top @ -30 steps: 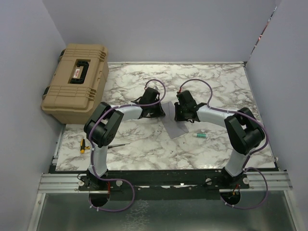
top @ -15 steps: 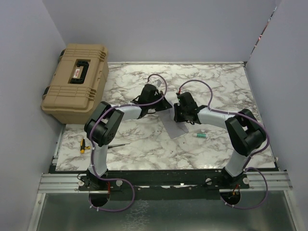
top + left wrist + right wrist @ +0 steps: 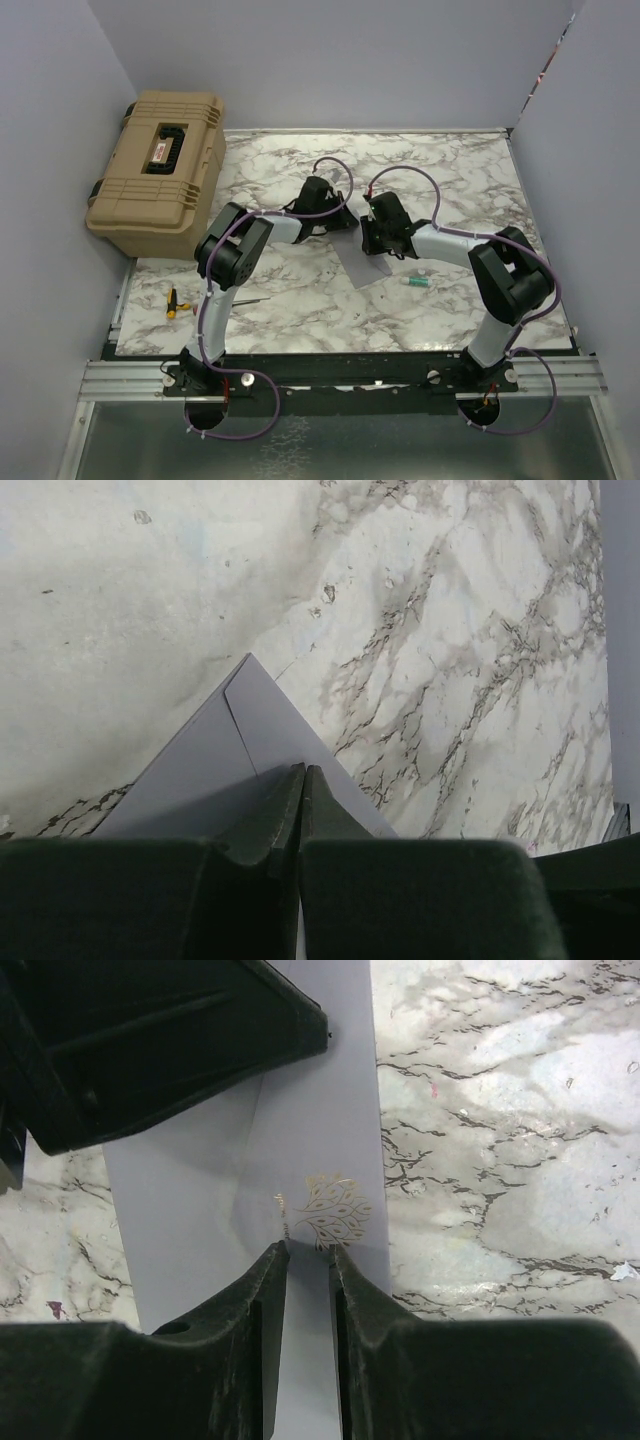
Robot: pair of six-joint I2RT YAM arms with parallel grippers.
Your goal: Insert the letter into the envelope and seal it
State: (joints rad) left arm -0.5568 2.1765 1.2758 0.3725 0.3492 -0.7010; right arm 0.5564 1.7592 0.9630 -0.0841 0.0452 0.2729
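Envelope at surface centre, letter unseen. Left jaws shut, resting on top near its far end; right jaws slightly apart over emblem, 2 o'clock. Flap to be pressed flat, envelope held taut.

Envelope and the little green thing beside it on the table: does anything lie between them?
Nothing. In the top view, only bare marble table separates the envelope from the green thing.

envelope partly covered, small green item unidentifiable
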